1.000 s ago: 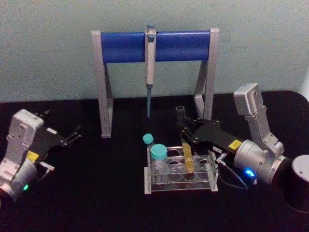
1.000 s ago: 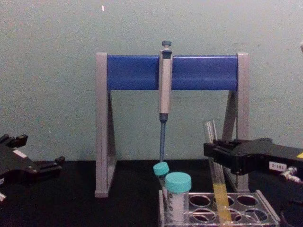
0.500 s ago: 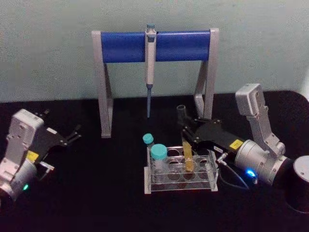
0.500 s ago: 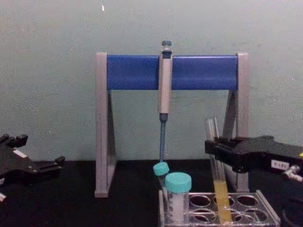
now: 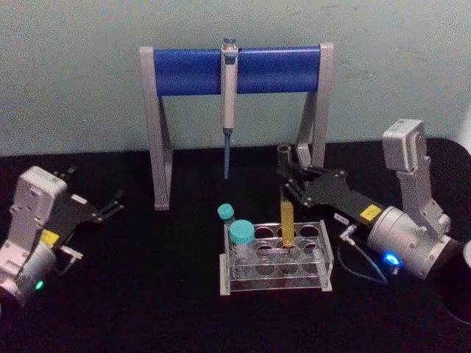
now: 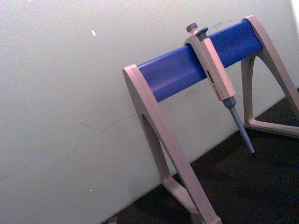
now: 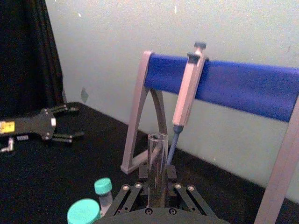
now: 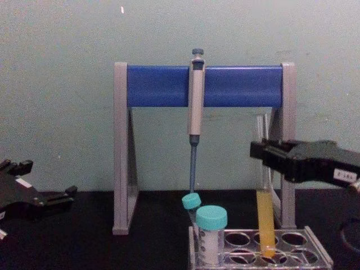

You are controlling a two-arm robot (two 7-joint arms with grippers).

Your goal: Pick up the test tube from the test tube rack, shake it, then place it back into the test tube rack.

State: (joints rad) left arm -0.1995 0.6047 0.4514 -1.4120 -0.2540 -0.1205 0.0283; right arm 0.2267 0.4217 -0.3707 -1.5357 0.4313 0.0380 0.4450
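Upright test tube (image 5: 287,220) — pinched by right gripper (image 5: 285,184)

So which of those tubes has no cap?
The tall test tube with yellow-orange liquid, clamped in the right gripper; both shorter vials wear teal caps.

A black table (image 5: 147,294) runs back to a pale green wall (image 5: 73,73). Two things stand directly on it: the grey-and-blue pipette stand (image 5: 188,71) at the rear, both feet planted close to the wall, and the test tube rack (image 5: 274,283) in front of it, right of centre, apart from both feet
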